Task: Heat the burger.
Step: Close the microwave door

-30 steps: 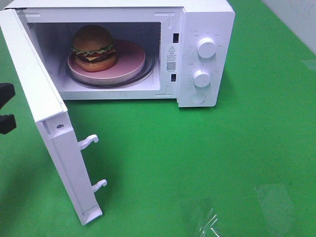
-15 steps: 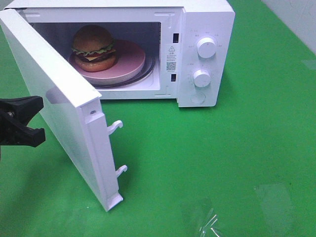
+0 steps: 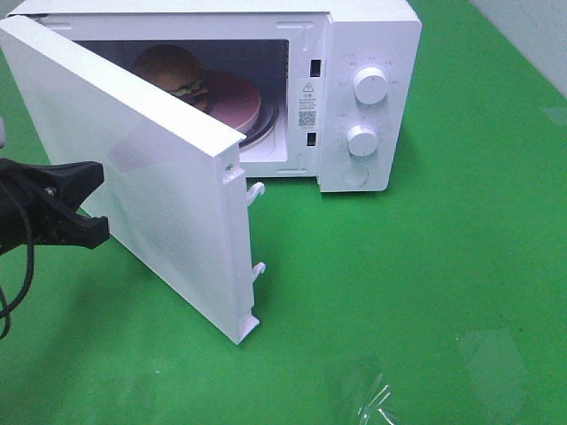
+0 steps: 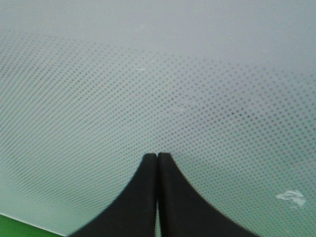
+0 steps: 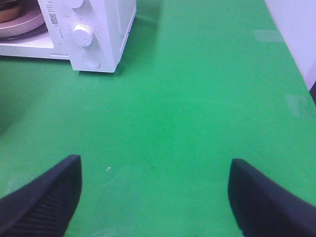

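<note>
The left gripper (image 4: 157, 157), jaws pressed together, sat at 9 o'clock in the overhead view, pointing toward 3 o'clock. The right gripper (image 5: 154, 168) had its jaws spread wide.

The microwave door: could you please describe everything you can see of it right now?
The microwave door is a white rectangular panel, plastic by its look, with a fine dotted screen across its outer face. It is hinged at the left side of the oven and stands upright, about half open, partly hiding the burger inside. Two white latch hooks stick out from its free edge. The left gripper, shut, has its black fingertips against the outer face, apparently touching it.
</note>
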`<state>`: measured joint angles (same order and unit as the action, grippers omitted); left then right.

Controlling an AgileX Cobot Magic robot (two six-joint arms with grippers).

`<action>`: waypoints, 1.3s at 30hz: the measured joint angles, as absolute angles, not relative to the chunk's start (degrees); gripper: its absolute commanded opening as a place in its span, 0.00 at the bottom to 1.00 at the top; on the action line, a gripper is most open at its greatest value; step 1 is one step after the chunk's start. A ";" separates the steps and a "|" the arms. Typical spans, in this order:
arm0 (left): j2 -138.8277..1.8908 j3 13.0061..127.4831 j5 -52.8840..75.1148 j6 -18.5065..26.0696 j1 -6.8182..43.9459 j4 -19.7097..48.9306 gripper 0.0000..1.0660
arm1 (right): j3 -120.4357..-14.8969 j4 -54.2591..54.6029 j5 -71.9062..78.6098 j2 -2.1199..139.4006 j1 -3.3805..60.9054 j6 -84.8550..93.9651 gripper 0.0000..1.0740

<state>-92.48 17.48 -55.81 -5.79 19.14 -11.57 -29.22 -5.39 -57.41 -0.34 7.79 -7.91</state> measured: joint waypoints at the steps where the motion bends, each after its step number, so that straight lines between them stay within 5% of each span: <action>1: -93.11 18.33 -55.63 -5.73 20.45 -10.54 0.00 | -29.22 -5.39 -57.41 -0.34 7.79 -7.91 0.71; 17: -99.06 28.53 -52.20 -4.70 29.91 -5.39 0.00 | -29.22 -5.39 -57.41 -0.34 7.79 -7.91 0.71; 39: -106.05 41.25 -45.84 -4.70 35.12 -4.76 0.00 | -29.22 -5.39 -57.41 -0.34 7.79 -7.91 0.71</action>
